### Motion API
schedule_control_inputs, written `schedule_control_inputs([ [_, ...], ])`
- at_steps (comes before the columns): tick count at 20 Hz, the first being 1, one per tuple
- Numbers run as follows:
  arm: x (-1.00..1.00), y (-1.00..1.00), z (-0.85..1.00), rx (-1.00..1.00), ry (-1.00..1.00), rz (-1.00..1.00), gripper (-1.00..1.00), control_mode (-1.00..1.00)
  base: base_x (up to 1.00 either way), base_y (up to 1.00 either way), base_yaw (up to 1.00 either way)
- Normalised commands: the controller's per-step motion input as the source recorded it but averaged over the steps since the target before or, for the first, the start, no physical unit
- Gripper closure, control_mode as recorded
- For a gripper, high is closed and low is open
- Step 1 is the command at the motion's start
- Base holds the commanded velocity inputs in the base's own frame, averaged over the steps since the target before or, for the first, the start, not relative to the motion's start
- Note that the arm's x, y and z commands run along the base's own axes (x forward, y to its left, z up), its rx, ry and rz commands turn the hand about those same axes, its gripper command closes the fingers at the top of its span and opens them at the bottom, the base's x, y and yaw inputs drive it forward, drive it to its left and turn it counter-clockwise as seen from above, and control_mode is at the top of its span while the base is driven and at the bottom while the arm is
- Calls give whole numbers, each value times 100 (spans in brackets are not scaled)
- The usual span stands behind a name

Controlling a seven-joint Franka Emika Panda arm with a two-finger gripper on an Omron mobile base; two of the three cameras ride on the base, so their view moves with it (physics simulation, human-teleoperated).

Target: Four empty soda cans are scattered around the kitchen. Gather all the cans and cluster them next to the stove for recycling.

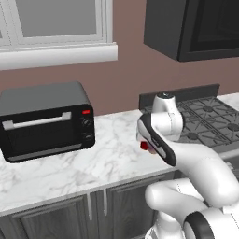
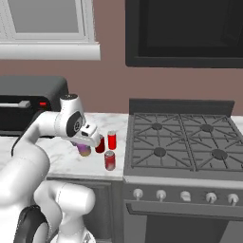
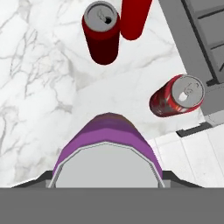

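My gripper [image 2: 85, 146] is shut on the purple soda can [image 2: 85, 151], holding it upright low over the marble counter, left of the others. I cannot tell if its base touches the counter. In the hand view the purple can [image 3: 107, 140] sits between my fingertips. A dark red can [image 3: 101, 33] and a bright red can [image 3: 133, 17] stand ahead of it, and a patterned red can [image 3: 177, 96] is to the right. These three cans [image 2: 100, 144] [image 2: 112, 140] [image 2: 109, 160] stand close together beside the stove's [image 2: 180, 137] left edge. One red can [image 1: 144, 145] peeks out behind my arm.
A black toaster oven [image 1: 44, 121] sits on the counter [image 1: 107, 158] to the left, under the window. A black microwave [image 2: 185, 33] hangs over the stove. The counter's front edge [image 2: 90, 176] runs just beside the nearest can.
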Motion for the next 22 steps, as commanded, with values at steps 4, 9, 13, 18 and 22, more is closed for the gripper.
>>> schedule_control_inputs([
  [4,21,0,-23,0,3,-2,100,-100,0,0,0],
  [9,24,0,-22,1,6,0,100,-100,0,0,0],
  [13,21,0,-20,1,4,0,100,-100,0,0,0],
  [18,13,1,-22,0,1,0,100,-100,0,0,0],
  [22,8,0,-21,0,0,0,100,-100,0,0,0],
])
